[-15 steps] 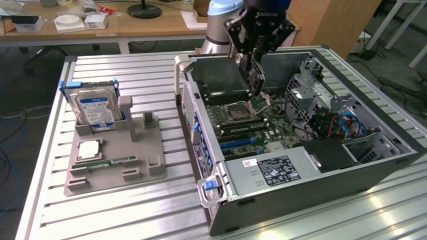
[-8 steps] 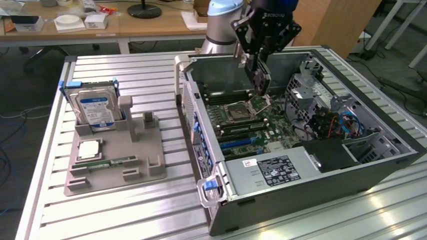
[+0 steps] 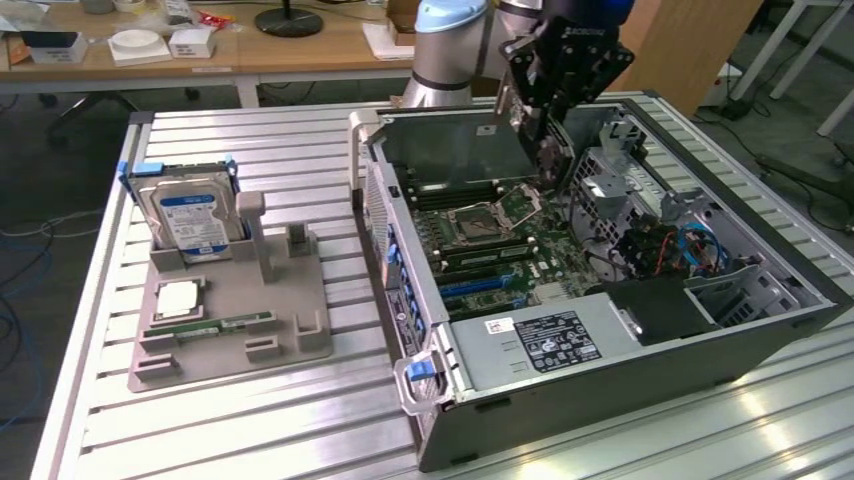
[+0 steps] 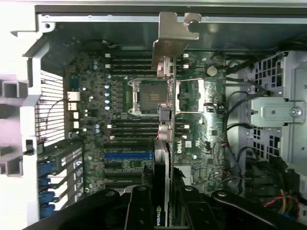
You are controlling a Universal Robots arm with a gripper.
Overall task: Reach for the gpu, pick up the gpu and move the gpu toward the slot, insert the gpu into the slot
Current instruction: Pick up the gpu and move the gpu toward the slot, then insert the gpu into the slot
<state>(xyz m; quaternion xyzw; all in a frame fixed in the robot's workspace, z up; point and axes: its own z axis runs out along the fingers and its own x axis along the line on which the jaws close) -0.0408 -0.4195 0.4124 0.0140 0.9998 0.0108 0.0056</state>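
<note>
Hand (image 4: 162,203) clamped on gpu (image 4: 169,48), over motherboard (image 4: 91,96)

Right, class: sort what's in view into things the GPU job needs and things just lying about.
Job: gpu, gripper, case, motherboard.
Lying about: hard drive, memory stick, grey holder.

End effector (image 4: 161,209) grips gpu (image 4: 164,115) edge-on over mobo (image 4: 120,125).

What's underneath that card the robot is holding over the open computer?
Below the gpu, gripped in the tool, lies the green motherboard. Its square processor socket and a blue slot show beside the card. The strip of board straight under the card's edge is covered.
</note>
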